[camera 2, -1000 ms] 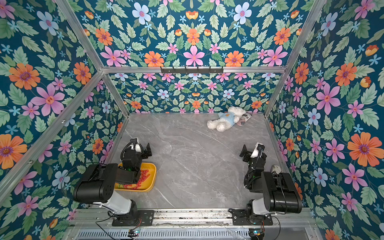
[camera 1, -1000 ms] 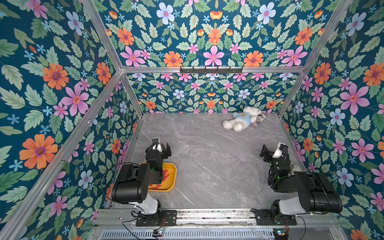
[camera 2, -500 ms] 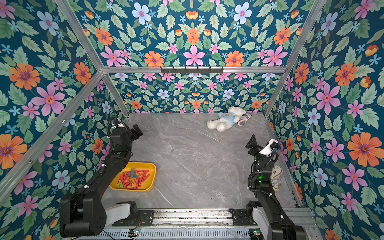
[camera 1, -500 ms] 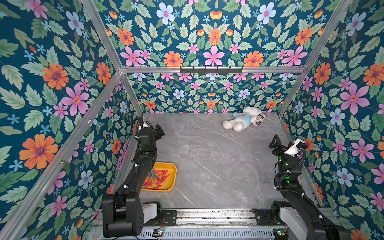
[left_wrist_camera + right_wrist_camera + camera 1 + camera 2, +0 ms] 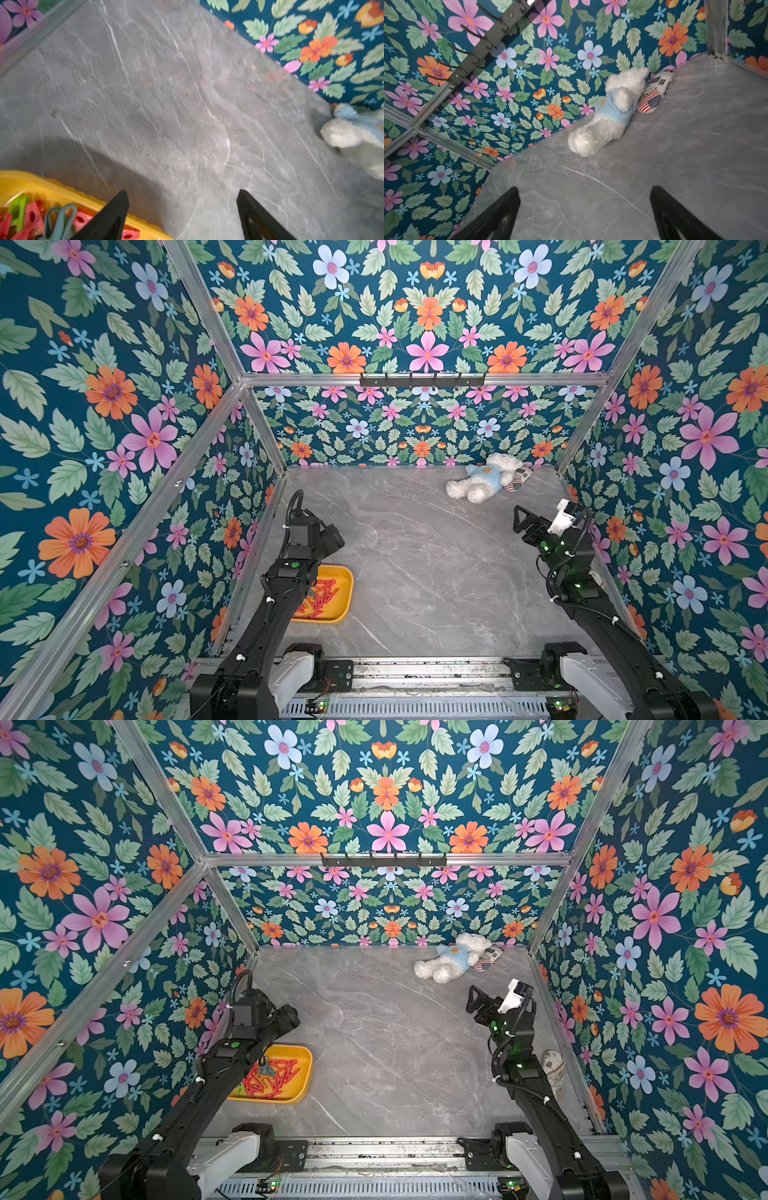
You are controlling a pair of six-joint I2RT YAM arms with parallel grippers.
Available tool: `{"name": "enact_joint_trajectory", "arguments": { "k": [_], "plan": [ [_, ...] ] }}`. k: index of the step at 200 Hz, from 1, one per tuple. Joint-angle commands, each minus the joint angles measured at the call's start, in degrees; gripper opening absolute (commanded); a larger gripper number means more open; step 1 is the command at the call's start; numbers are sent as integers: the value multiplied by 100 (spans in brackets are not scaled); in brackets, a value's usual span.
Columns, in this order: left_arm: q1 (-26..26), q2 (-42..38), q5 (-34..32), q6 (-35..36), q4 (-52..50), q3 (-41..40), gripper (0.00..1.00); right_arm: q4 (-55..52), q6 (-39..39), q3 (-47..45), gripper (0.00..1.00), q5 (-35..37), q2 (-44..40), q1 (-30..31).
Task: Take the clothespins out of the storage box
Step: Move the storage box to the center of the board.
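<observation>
Red clothespins (image 5: 274, 1073), with a few green and grey-blue ones, are lying heaped in the shallow yellow box (image 5: 291, 1098) at the near left of the grey marbled table (image 5: 395, 1052). The left gripper (image 5: 181, 193) is hovering just beyond the box's far rim, fingers spread and empty. The right gripper (image 5: 584, 189) is waiting well apart, likewise spread and holding nothing. The pegs are looking light, stiff and smooth, so probably prone to slipping or snagging on each other. Pinching a top one across its flat sides is looking safest, though blur is hiding detail.
</observation>
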Motion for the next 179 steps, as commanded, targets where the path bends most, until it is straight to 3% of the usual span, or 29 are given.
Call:
{"name": "enact_joint_trajectory", "arguments": {
  "k": [1, 15, 36, 87, 104, 127, 140, 179],
  "plan": [
    [-688, -62, -520, -533, -774, -84, 82, -548, 246, 128, 99, 18, 20, 200],
    [-1081, -19, -724, -753, -967, -241, 81, -722, 185, 244, 99, 20, 33, 358],
    [-1259, 96, -666, -875, -953, -519, 76, -986, 52, 413, 99, 131, 55, 623],
    [-1850, 740, -660, -1020, -683, -522, 54, -1176, -7, 553, 99, 439, 48, 988],
    [-2072, 1010, -708, -1088, -546, -331, 46, -1169, 20, 544, 99, 412, 37, 1039],
    [-2306, 1469, -771, -1143, -322, -21, 43, -1195, 26, 497, 99, 438, -43, 1071],
    [-2410, 1784, -762, -1174, -198, 210, 34, -1155, 29, 435, 99, 454, -123, 1070],
    [-2853, 2943, -809, -1255, 32, 1275, 36, -1138, -21, 325, 99, 530, -342, 1080]
  ]
}}
